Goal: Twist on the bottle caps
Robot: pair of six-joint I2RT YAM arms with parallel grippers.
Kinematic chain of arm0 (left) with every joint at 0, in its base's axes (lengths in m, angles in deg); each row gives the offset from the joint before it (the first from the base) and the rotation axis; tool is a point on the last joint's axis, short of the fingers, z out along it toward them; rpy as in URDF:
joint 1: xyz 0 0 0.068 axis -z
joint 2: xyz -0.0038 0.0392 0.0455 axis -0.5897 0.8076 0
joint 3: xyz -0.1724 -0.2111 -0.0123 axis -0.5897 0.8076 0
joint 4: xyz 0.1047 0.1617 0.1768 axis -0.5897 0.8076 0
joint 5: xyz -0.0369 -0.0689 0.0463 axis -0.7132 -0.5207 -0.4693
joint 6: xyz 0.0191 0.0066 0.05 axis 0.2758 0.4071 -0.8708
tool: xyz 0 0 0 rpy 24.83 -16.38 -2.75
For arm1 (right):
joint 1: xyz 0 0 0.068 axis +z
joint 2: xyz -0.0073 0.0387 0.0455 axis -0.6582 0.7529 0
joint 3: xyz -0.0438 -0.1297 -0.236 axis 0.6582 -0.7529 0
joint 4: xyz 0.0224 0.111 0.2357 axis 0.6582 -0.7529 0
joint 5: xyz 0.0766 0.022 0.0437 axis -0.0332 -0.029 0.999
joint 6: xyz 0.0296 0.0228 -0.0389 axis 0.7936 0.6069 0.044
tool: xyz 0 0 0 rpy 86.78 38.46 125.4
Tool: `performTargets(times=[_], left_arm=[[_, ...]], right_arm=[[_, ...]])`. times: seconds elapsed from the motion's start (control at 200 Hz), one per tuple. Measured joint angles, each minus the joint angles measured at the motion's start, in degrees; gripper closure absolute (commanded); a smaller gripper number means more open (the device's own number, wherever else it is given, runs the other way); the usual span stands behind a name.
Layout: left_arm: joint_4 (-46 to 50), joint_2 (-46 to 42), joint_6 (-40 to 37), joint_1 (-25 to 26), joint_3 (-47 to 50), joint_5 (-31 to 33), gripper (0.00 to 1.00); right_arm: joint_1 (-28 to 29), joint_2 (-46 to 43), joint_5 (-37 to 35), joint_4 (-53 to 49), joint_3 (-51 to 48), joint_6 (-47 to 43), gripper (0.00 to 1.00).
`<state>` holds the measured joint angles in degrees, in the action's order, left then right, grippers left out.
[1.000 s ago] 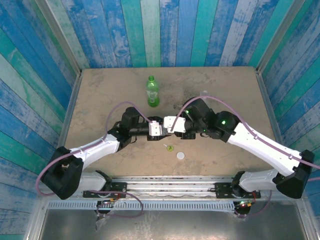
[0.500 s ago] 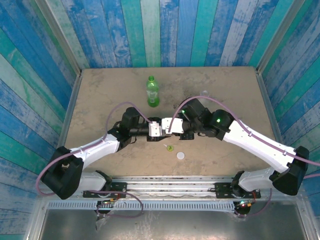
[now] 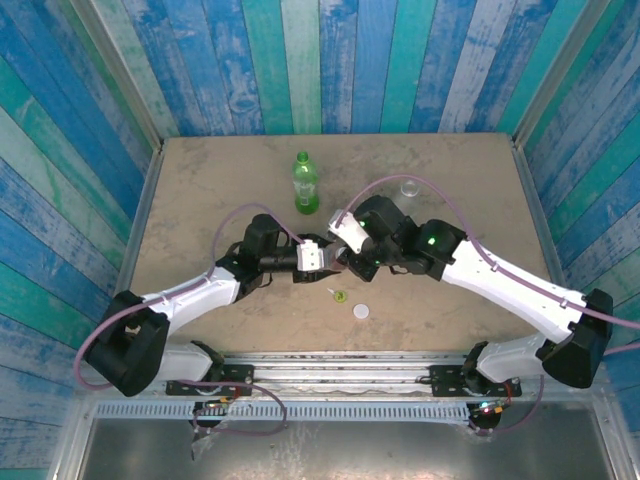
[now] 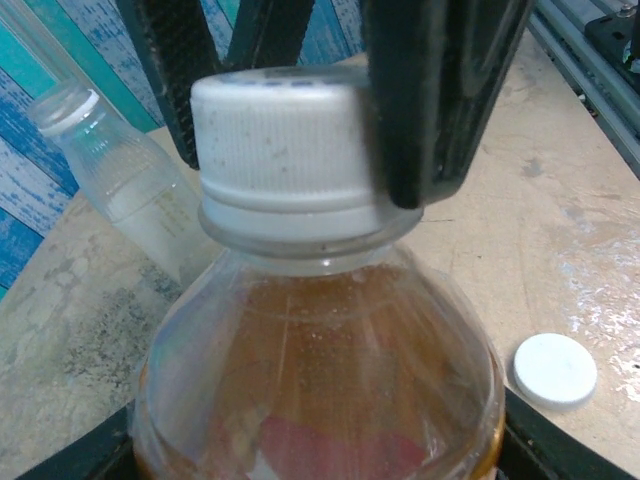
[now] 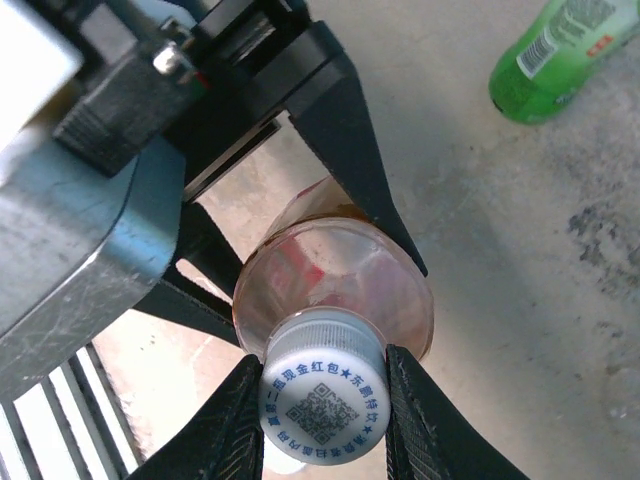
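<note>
Right arm [image 3: 480, 270] swung leftward, claw [image 5: 325, 420] pinching bottle's [image 4: 320, 380] white cap [image 4: 285, 150].

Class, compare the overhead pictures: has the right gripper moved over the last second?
Yes. The right gripper, shut on the amber bottle's cap, has swung its wrist toward the green bottle, uncovering the clear bottle.

At the middle of the table [image 3: 200, 200], the left gripper [image 3: 322, 258] holds a bottle [image 4: 320, 380] by its body. A cap [image 4: 285, 140] sits on its neck, between the fingers of the right gripper [image 5: 323, 405]. A loose cap [image 3: 340, 296] lies just nearer, with another loose cap [image 3: 361, 312] to its right. A second bottle [image 3: 304, 185] stands farther back, and a third bottle [image 3: 409, 188] stands far right.
</note>
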<state>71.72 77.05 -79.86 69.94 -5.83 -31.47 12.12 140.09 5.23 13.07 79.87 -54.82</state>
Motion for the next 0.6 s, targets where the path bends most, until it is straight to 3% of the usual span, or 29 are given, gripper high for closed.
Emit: performTargets(times=[0.135, 0.31, 0.436, 0.601], left_arm=[[-0.37, 0.00, 0.15, 0.17, 0.00, -0.09, 0.45], [-2.16, 0.00, 0.92, 0.35, -0.07, -0.35, 0.45], [-2.54, 0.20, 1.14, -0.44, -0.79, -2.10, 0.45], [-2.49, 0.79, 2.16, -2.12, -1.36, -6.99, 0.45]], right_arm=[[0.46, -0.96, -1.92, 0.02, -0.55, 4.44, 0.93], [0.44, -0.96, -2.40, -2.05, 1.33, 5.81, 0.63], [-0.24, -3.02, -2.32, -3.08, 1.90, 1.73, 0.50], [-3.30, -11.69, 3.04, -1.79, 0.15, -9.53, 0.49]])
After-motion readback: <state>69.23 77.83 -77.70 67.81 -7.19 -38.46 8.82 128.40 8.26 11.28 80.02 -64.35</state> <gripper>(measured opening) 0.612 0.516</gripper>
